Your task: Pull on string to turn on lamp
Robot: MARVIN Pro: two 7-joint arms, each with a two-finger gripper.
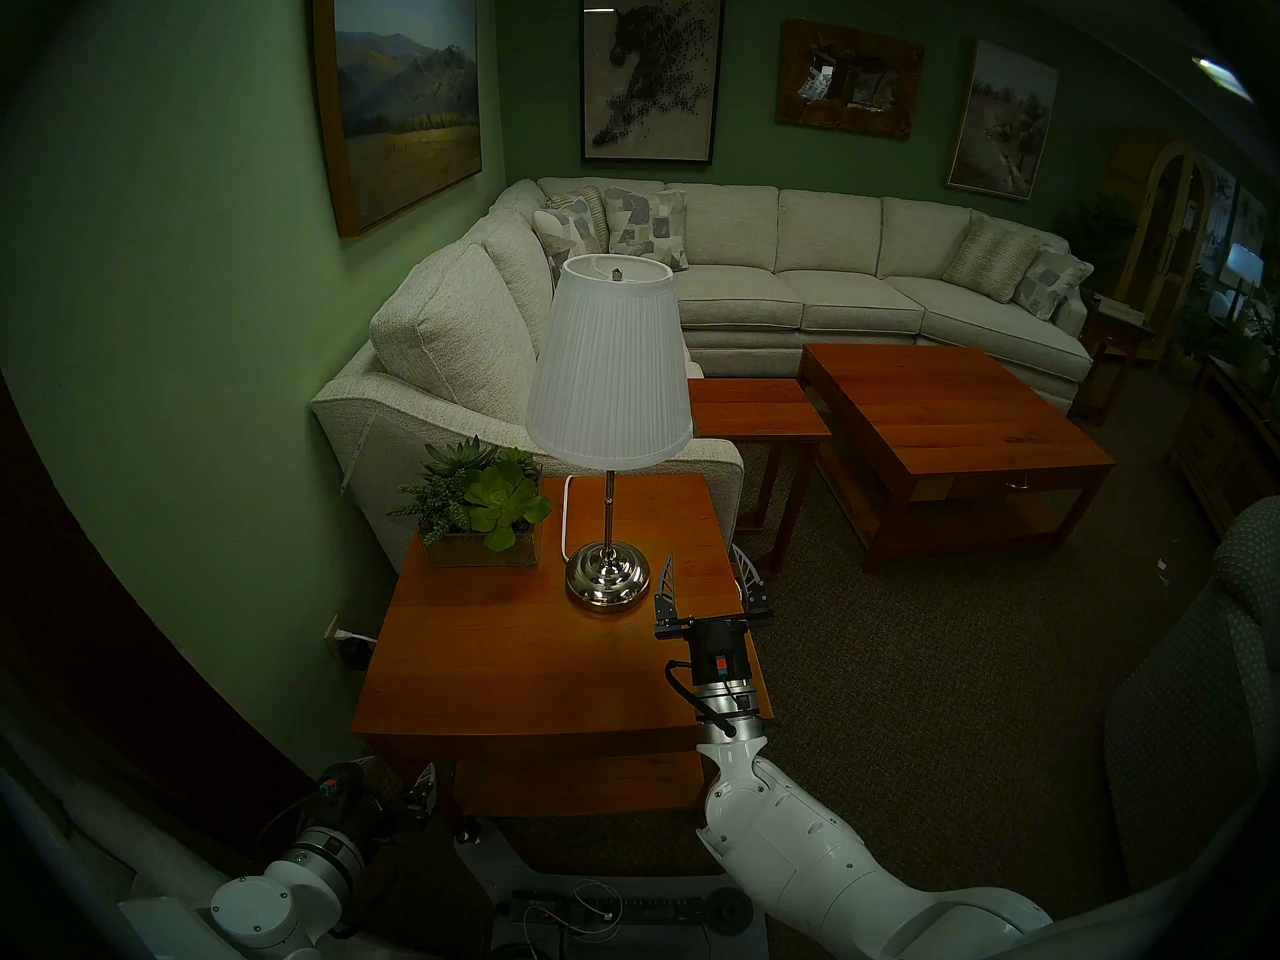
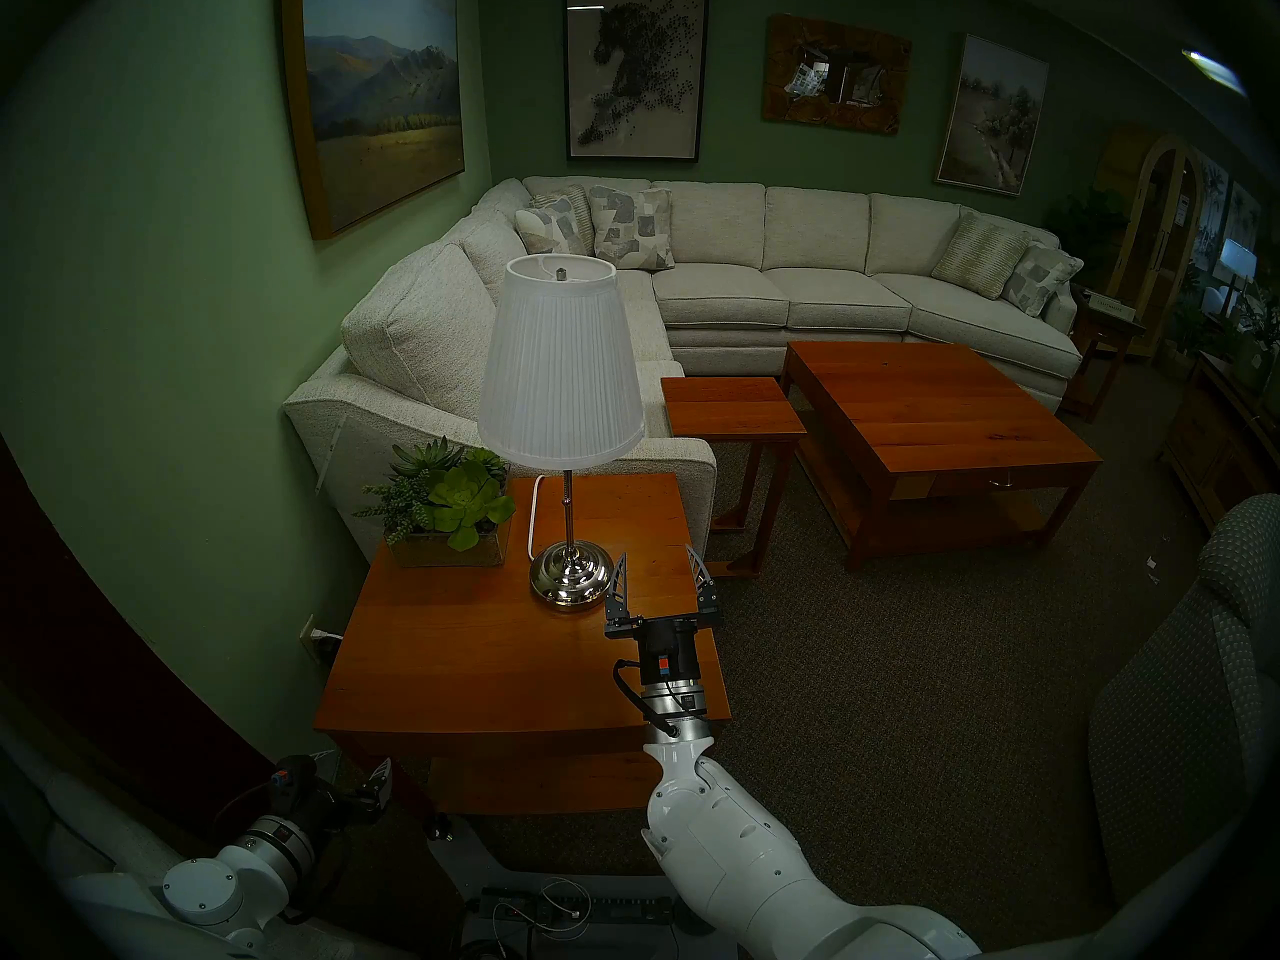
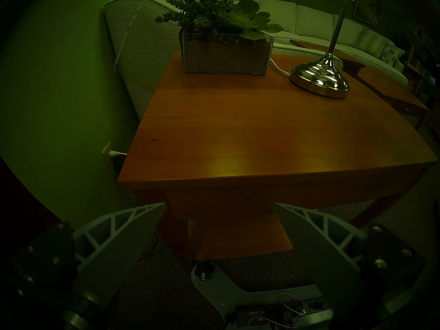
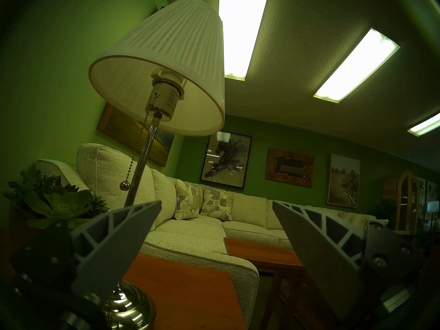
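Observation:
The lamp (image 1: 609,363) has a white pleated shade, a slim chrome stem and a domed chrome base (image 1: 608,577), and it stands on a wooden side table (image 1: 526,661). Its shade looks unlit. The string (image 4: 135,151) shows only in the right wrist view, a beaded chain hanging from the socket to a small knob (image 4: 124,185) beside the stem. My right gripper (image 1: 710,577) hovers open just right of the base, roughly level with the knob, holding nothing. My left gripper (image 1: 395,771) is open and empty, low in front of the table's near left corner.
A glass planter of succulents (image 1: 478,515) sits left of the lamp, with the white power cord (image 1: 566,515) between them. A cream sectional sofa (image 1: 485,356) backs the table. A small table (image 1: 755,411), a coffee table (image 1: 949,439) and an armchair (image 1: 1212,661) stand to the right.

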